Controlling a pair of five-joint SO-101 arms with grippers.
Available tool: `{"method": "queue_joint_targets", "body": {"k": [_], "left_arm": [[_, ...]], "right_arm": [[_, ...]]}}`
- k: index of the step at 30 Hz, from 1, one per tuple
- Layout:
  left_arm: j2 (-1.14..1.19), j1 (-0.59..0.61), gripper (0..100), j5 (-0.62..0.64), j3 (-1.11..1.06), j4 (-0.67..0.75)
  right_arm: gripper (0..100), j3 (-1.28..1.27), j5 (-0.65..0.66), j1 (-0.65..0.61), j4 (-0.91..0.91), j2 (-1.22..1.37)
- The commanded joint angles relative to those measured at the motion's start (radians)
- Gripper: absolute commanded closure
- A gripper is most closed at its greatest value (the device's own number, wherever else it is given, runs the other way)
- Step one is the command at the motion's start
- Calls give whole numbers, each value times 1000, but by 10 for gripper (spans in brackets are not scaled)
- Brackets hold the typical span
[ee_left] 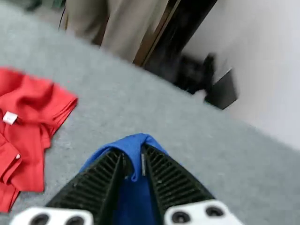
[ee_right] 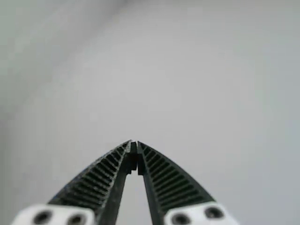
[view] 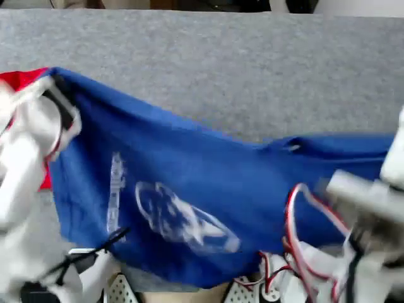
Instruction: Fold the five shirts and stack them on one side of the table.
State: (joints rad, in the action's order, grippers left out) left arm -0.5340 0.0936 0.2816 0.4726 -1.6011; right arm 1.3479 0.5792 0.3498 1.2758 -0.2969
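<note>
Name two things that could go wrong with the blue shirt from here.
The left end effector pinches only a small fold of the blue shirt, so it may slip. The right end effector is shut with no cloth in it, so the shirt could sag and bunch.

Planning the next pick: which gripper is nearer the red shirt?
Left. The left gripper, shut on the blue shirt, is right beside the red shirt; the right arm is across the blue shirt, at the other side of the table.
</note>
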Motion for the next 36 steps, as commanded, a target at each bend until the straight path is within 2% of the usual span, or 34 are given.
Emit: {"method": "queue_joint_targets", "body": {"k": [1,6,9,13,15,19,24,28,32,36], "left_arm": [[-8,55,981,-8,-339,341],[-8,72,981,-60,-735,856],[-8,23,981,-115,-867,982],[30,-18,981,-160,-973,1031],[79,-18,981,-158,-1003,1059],[183,41,981,-152,-1008,1071],[226,130,981,-87,-1011,1066],[236,147,981,-18,-1014,1065],[237,140,981,44,-1063,1068],[237,126,981,51,-1126,1073]], "right_arm": [[993,-189,9,-73,-66,-1],[993,-530,2,-147,-235,-1],[993,-733,8,-185,-284,-1],[984,-1018,9,-271,-273,-1],[947,-1141,8,-321,-245,-1],[900,-1277,-6,-412,-117,-1],[899,-1336,-41,-487,25,-1],[898,-1380,-71,-526,95,30],[897,-1383,-120,-527,169,193],[897,-1333,-158,-547,196,344]]}}
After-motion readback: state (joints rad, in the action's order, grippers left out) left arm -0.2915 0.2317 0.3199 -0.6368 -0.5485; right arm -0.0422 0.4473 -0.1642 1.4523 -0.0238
